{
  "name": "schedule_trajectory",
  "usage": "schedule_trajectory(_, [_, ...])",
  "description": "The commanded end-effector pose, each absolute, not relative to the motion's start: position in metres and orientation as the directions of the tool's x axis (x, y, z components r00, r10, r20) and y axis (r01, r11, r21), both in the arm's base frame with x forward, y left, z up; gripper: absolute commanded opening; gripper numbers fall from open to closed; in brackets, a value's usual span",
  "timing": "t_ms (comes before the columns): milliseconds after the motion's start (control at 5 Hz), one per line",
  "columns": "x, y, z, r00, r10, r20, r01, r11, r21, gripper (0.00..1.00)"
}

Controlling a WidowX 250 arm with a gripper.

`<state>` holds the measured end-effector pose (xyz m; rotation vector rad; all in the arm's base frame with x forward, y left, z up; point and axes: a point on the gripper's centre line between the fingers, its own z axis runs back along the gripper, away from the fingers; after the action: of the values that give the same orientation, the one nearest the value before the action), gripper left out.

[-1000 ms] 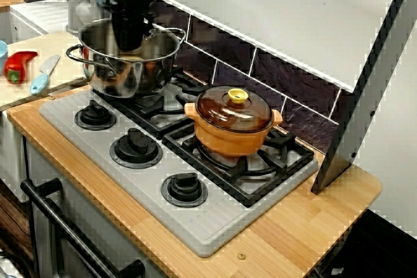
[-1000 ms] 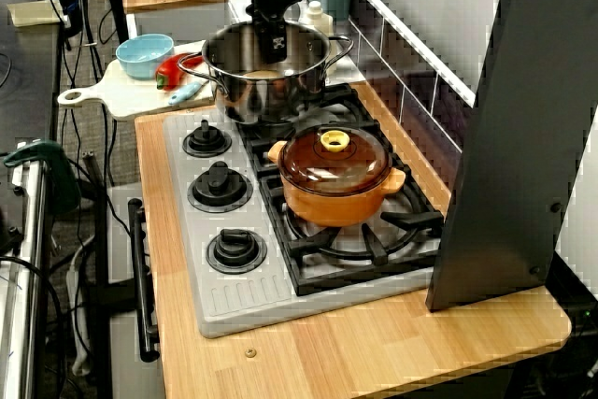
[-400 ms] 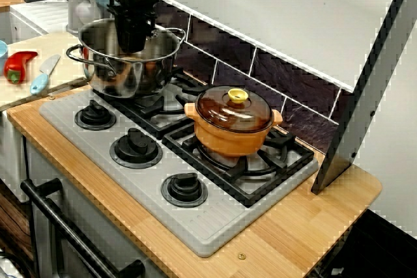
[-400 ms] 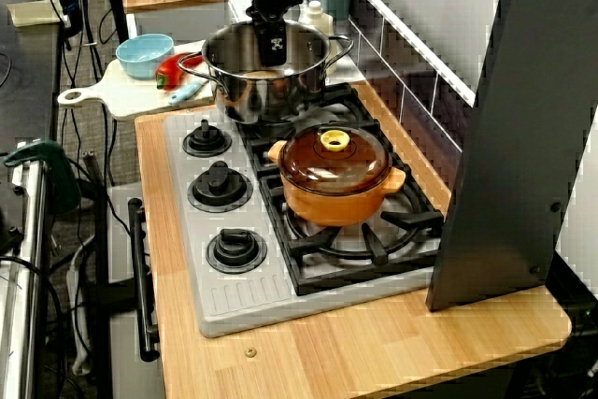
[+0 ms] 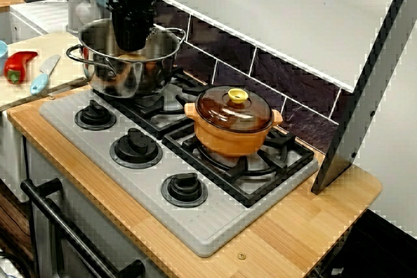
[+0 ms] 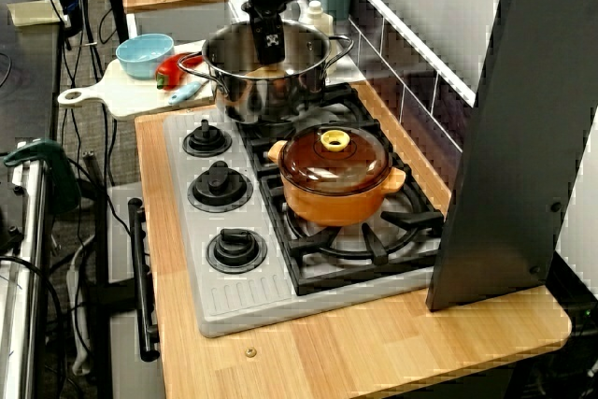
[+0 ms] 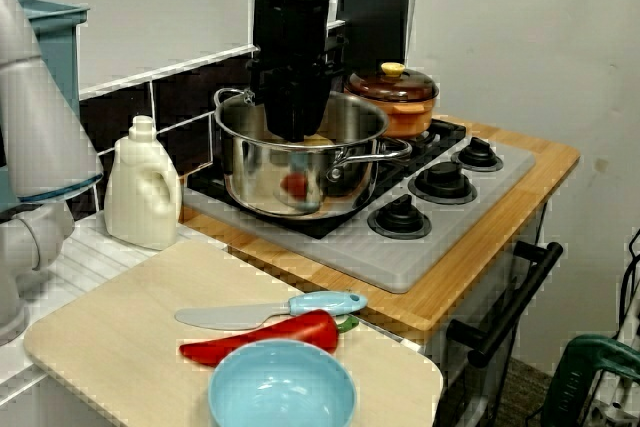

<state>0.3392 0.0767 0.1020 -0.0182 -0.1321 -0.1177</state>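
Observation:
My black gripper (image 5: 132,47) hangs straight down into the mouth of a steel pot (image 5: 124,77) on the back-left burner. In the high view along the stove the gripper (image 6: 268,55) sits just inside the pot (image 6: 271,95) rim. From the cutting board side the gripper (image 7: 297,133) ends above something pale orange (image 7: 318,139) lying in the pot (image 7: 290,187). The fingers read as one dark block, and I cannot make out a gap or a hold. An orange pot with a brown glass lid (image 5: 233,125) stands on the neighbouring burner.
Beside the stove lies a wooden cutting board (image 7: 110,347) with a red pepper (image 7: 265,337), a blue-handled knife (image 7: 270,311) and a blue bowl (image 7: 282,392). A white bottle (image 7: 143,187) stands behind it. Three black knobs (image 5: 135,148) line the stove front. A tall grey panel (image 5: 368,89) leans at the far end.
The gripper has shifted only slightly sideways over the steel pot and stays in its mouth. Both pots and the things on the board have not moved.

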Motion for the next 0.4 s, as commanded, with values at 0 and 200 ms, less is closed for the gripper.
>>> schedule_trajectory(0, [0.3362, 0.0850, 0.1286, 0.950, -0.228, 0.214, 0.233, 0.972, 0.004, 1.00])
schedule_trajectory(200, [0.3401, 0.0841, 0.1266, 0.870, -0.438, 0.225, 0.454, 0.891, -0.023, 1.00])
